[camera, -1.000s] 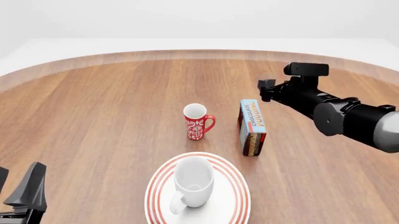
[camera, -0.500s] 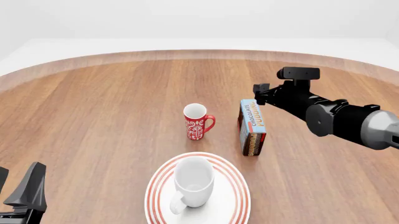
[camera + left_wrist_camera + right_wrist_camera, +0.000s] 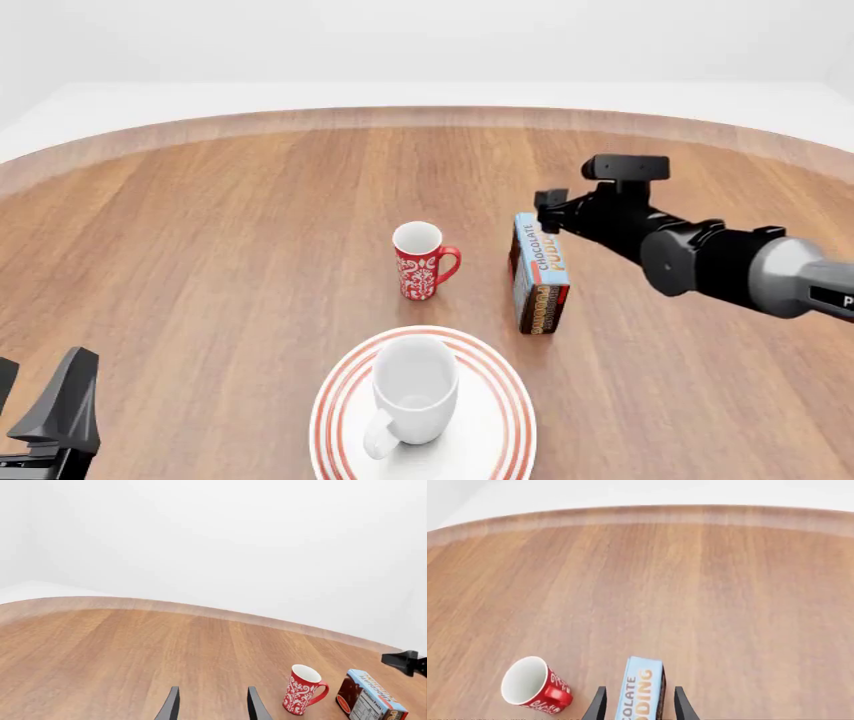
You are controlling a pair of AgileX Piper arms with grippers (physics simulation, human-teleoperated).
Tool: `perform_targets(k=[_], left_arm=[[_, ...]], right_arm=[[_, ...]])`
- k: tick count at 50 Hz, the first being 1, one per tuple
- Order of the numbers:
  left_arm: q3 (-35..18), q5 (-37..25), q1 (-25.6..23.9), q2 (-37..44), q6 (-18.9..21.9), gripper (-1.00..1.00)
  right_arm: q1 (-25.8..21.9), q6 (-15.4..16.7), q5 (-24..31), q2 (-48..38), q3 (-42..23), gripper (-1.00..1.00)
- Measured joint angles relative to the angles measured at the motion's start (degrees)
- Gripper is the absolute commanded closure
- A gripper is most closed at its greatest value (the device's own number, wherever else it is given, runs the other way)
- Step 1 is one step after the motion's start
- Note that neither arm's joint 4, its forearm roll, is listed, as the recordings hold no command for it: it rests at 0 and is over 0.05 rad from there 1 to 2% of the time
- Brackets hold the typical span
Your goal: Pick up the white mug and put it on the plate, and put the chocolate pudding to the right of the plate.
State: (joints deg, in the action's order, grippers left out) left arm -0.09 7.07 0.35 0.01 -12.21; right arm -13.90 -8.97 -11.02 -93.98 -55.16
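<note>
**Layout around the plate**

The plate (image 3: 424,412) lies at the near edge of the table (image 3: 200,250), and the white mug (image 3: 411,390) stands on it. Behind the plate stands the red mug (image 3: 422,260). The chocolate pudding (image 3: 539,272) stands behind the plate and to its right, beside the red mug. The right gripper (image 3: 545,205) sits over the pudding's far end; the left gripper (image 3: 54,410) is well left of the plate.

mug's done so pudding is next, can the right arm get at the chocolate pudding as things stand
Probably yes. The right gripper hangs over the chocolate pudding with open jaws either side of it; the red mug stands apart, so nothing blocks it.
</note>
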Motion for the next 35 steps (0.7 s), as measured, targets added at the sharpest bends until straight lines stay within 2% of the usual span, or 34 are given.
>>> perform_targets(k=[35], left_arm=[[-0.02,-0.08,-0.09,0.00,-0.17,-1.00]], right_arm=[[-0.87,-0.48,-0.70,-3.41,0.08,-1.00]])
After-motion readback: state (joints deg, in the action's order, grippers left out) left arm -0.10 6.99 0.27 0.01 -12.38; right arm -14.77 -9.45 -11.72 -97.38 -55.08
